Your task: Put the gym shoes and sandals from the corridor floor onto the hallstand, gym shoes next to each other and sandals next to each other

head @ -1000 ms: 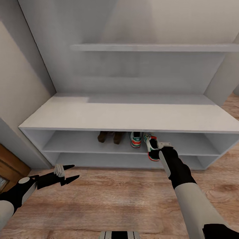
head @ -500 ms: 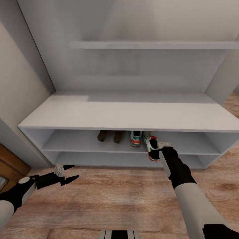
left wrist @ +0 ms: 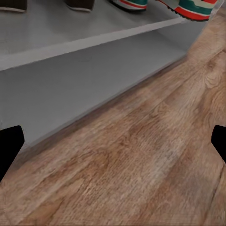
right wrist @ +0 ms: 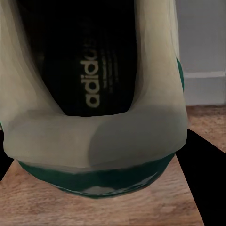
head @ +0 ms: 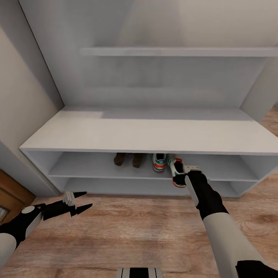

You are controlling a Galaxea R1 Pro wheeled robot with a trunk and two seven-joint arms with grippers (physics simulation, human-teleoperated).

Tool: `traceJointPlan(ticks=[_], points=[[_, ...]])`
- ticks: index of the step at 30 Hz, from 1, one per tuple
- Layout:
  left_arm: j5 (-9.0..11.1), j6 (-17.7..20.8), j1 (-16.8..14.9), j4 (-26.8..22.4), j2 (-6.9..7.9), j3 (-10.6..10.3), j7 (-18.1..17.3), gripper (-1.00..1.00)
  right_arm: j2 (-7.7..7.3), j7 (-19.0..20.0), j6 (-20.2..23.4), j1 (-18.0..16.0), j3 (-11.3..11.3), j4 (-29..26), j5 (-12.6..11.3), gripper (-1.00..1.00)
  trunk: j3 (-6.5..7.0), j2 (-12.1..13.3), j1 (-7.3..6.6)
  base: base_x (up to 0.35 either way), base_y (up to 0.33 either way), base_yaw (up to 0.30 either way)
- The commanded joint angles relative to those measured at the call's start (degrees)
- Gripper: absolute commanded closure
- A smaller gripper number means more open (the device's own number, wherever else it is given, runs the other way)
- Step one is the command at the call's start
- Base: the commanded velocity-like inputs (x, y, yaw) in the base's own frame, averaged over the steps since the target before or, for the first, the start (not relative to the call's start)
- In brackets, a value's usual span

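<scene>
The pale grey hallstand (head: 135, 131) stands in front of me. On its upper shelf tier the two brown sandals (head: 127, 159) sit side by side, with one gym shoe (head: 157, 162) just right of them. The second gym shoe (head: 177, 173) lies beside it, its heel jutting past the shelf's front edge. My right gripper (head: 185, 172) is shut on that heel. The right wrist view looks into this shoe (right wrist: 94, 94), with black fingers (right wrist: 209, 183) at its sides. My left gripper (head: 88, 199) hangs open over the corridor floor (head: 135, 231), empty. The left wrist view sees both gym shoes' soles (left wrist: 197, 8).
A floating shelf (head: 173, 52) juts from the hallstand's tall back panel. A beige wall (head: 23, 96) closes off the left side, with a brown wooden door or cabinet (head: 9, 200) at its foot. The lower shelf tier (left wrist: 70, 80) holds nothing.
The head view has shifted very slightly. Both arms and all the shoes hold their places.
</scene>
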Motion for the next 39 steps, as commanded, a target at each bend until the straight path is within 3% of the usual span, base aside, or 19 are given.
traceJointPlan(ticks=[1, 10, 14, 17, 39], points=[[0.49, -0.33, -0.03, 0.04, 0.07, -0.48, 0.04, -1.0, 0.01, -0.33, 0.23, -0.03, -0.01, -0.06, -0.3, 1.0, -0.05, -0.02, 0.01, 0.245, 0.106, 0.0], [0.49, -0.33, -0.07, 0.0, 0.07, -0.52, 0.04, -1.0, -0.01, -0.33, -0.24, -0.03, -0.05, -0.06, -0.3, 1.0, -0.05, -0.02, 0.01, 0.143, 0.056, 0.0], [0.49, -0.33, -0.07, 0.0, 0.07, -0.5, 0.04, -1.0, 0.02, -0.33, -7.16, -0.03, -0.02, 0.23, -0.42, 1.0, -0.05, -0.02, 0.01, 0.004, 0.001, 0.0], [0.49, -0.33, -0.08, 0.04, 0.07, -0.48, 0.04, -1.0, 0.01, -0.33, -9.38, -0.03, -0.02, 0.4, -0.46, 1.0, -0.05, -0.02, 0.01, 0.0, 0.0, 0.0], [0.49, -0.33, -0.04, 0.01, 0.07, -0.48, 0.04, -1.0, 0.01, -0.33, -10.32, -0.03, 0.03, 0.64, -0.56, 1.0, -0.05, -0.02, 0.01, 0.001, 0.0, 0.0]])
